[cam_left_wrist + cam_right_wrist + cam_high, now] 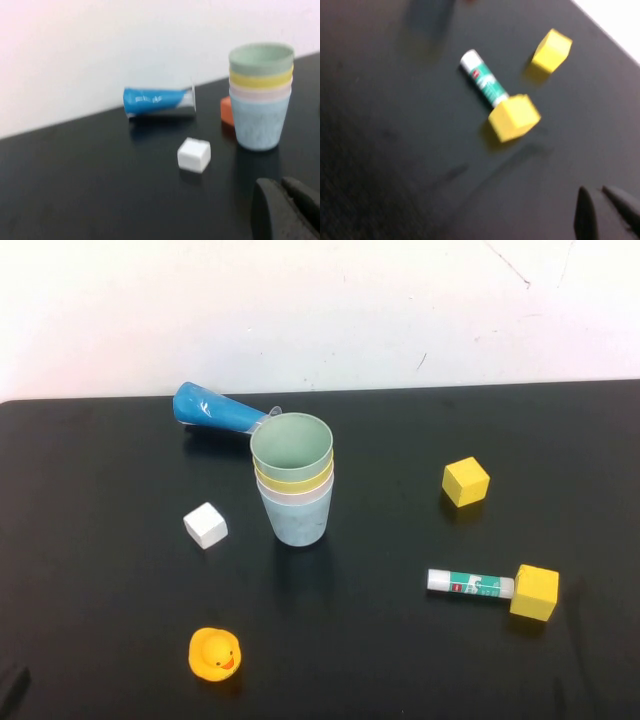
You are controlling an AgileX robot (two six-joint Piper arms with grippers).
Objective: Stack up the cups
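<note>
Cups: four nested upright, green cup top, yellow cup, pink cup, blue cup bottom.
Cubes: two yellow cubes, one white cube.
Tabletop: black, white wall behind.
My left gripper: near edge, fingers together, holding nothing.
My right gripper: near right, closed, holding nothing.

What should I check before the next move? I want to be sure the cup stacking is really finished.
1. Four cups nested, pale green cup on top, then yellow, pink, light blue cup at the bottom: ok.
2. Stack upright: ok.
3. Blue tube lying behind, outside the stack: ok.
4. Left gripper high, off the stack, nothing held: ok.
5. Right gripper near the glue stick, empty: ok.
6. Fingers open or shut: shut.
</note>
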